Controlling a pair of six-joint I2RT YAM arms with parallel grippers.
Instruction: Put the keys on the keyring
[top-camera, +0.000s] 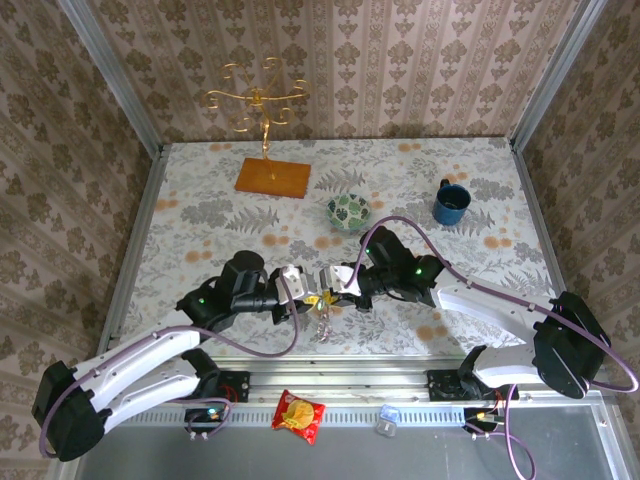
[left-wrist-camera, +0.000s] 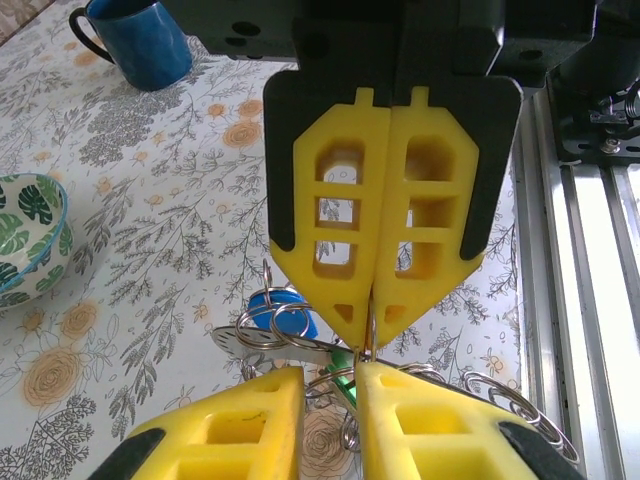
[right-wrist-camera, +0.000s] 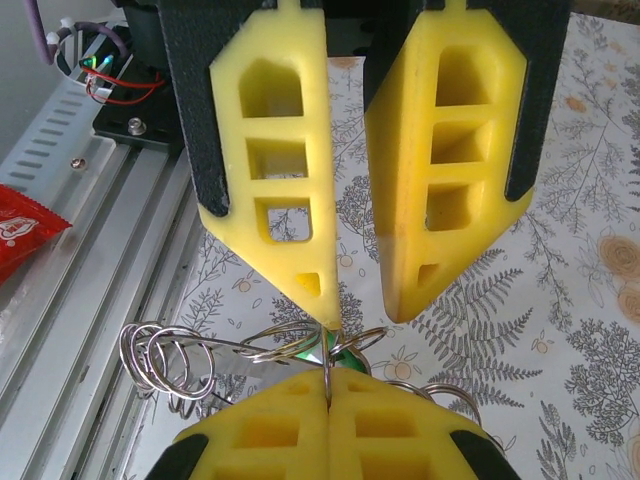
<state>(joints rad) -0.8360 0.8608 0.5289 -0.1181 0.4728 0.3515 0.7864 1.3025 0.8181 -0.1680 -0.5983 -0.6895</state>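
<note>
The right gripper (left-wrist-camera: 371, 322) is clenched, its yellow pads pressed together on a thin wire loop of the keyring (right-wrist-camera: 165, 368); the left gripper (right-wrist-camera: 360, 312) faces it tip to tip with its jaws narrowly parted, and I cannot tell whether they touch any wire. The keyring hangs between the two as a tangle of wire loops above the near middle of the table (top-camera: 200, 230); the blue key (left-wrist-camera: 285, 312) and the green key (left-wrist-camera: 345, 362) sit among the loops, though whether either is threaded is not clear.

The likely trouble: the loop is thin and springy, so a sideways pull could slip it out of the right pinch; the loops overlap, so the left jaws may close on the wrong strand; the fingertips are crowded and may knock together; anything dropped could land on the metal rail (right-wrist-camera: 100, 250) just near of them, beside the snack packet (right-wrist-camera: 20, 235).

The patterned bowl (left-wrist-camera: 55, 200) and blue mug (left-wrist-camera: 135, 40) stand farther back, well apart; nothing stands in the way but the tangle itself.
</note>
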